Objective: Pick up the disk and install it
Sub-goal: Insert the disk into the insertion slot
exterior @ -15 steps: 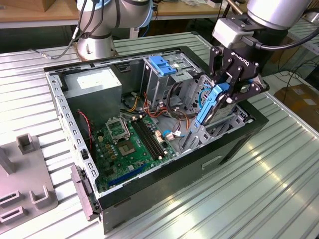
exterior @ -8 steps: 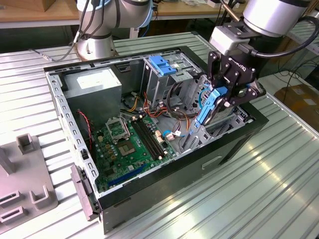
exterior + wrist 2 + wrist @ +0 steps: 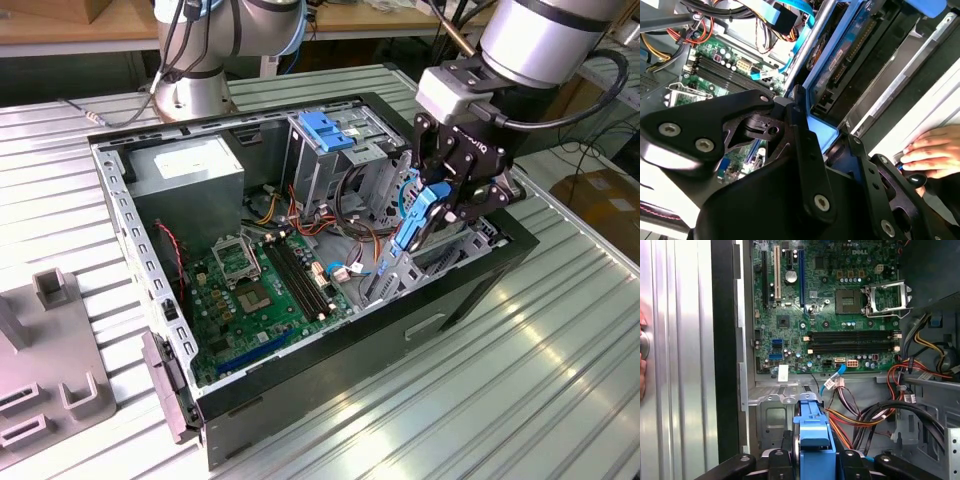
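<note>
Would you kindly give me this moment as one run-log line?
tool: shut on the disk | disk: tilted, over the open computer case | install: not yet seated

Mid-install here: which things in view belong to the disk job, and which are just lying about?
Belong to the job: the disk, clamped in the gripper; the open computer case under it.
Lying about: the grey fixture at the exterior view's left; the blue latch piece atop the drive cage; a person's hand beside the case.

The disk [image 3: 814,440] runs off the first wrist view's edge
</note>
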{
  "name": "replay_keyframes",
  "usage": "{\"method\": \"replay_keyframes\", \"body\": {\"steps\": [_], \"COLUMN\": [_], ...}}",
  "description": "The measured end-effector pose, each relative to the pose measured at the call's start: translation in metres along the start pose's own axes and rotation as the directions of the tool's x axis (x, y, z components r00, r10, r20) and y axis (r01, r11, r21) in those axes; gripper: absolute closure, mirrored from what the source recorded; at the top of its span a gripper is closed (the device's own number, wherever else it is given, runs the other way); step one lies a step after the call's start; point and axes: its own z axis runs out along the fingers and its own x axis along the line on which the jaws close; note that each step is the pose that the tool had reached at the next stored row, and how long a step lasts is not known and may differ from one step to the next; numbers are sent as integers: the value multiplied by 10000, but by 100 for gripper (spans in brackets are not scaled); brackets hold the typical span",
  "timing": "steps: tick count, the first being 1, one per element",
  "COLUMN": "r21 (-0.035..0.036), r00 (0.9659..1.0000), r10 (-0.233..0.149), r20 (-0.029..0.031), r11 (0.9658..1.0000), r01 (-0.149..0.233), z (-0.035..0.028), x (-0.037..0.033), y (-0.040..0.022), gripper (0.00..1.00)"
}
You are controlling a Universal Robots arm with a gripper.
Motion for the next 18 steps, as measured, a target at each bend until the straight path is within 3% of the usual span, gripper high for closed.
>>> {"method": "replay_keyframes", "body": {"steps": [9, 18], "r21": [-5, -5], "r00": [10000, 10000], "r10": [0, 0], "r20": [-1, -3], "r11": [10000, 10000], "r01": [0, 0], "z": [111, 114], "x": [0, 1], "y": [-1, -1], "gripper": [63, 62]}}
